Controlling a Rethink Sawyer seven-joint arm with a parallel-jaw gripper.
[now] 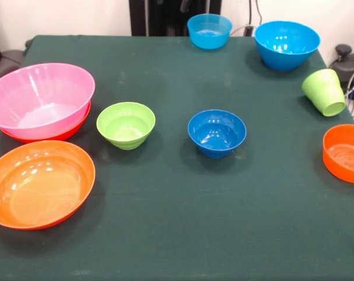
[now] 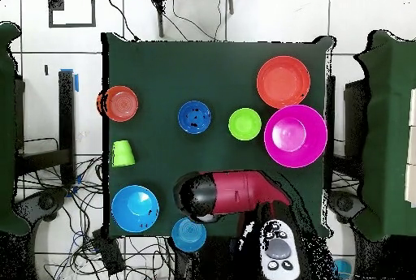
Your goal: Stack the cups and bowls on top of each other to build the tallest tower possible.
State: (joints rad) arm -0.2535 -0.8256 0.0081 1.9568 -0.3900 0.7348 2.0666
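Where the pink bowl [image 1: 41, 99] sits nested in an orange bowl [image 1: 77, 130], of which only a rim crescent shows beneath it, the tower stands two bowls high at the left edge of the counter [image 1: 177, 222] in the front view. Just in front of it lies a second wide orange bowl [image 1: 39, 184], upright and alone, close to the stack. To the right of the stack, the lime bowl [image 1: 126, 124] and the dark blue bowl [image 1: 217, 132] stand upright, apart from each other, near the counter's middle. At the far edge are two sky blue bowls: a smaller one [image 1: 209, 30] and, to its right, a larger one [image 1: 286, 44]. The lime cup [image 1: 324, 92] lies tipped on its side near the right edge, mouth away from the camera. In front of it, the smaller orange bowl [image 1: 344, 153] stands upright, cut by the picture's right edge. In the overhead view, the red and black arm [image 2: 231, 194] reaches over the counter's near edge, between the larger sky blue bowl [image 2: 135, 208] and the pink bowl [image 2: 296, 135]. The hand cannot be made out beneath the arm, so whether it is open or closed cannot be told.
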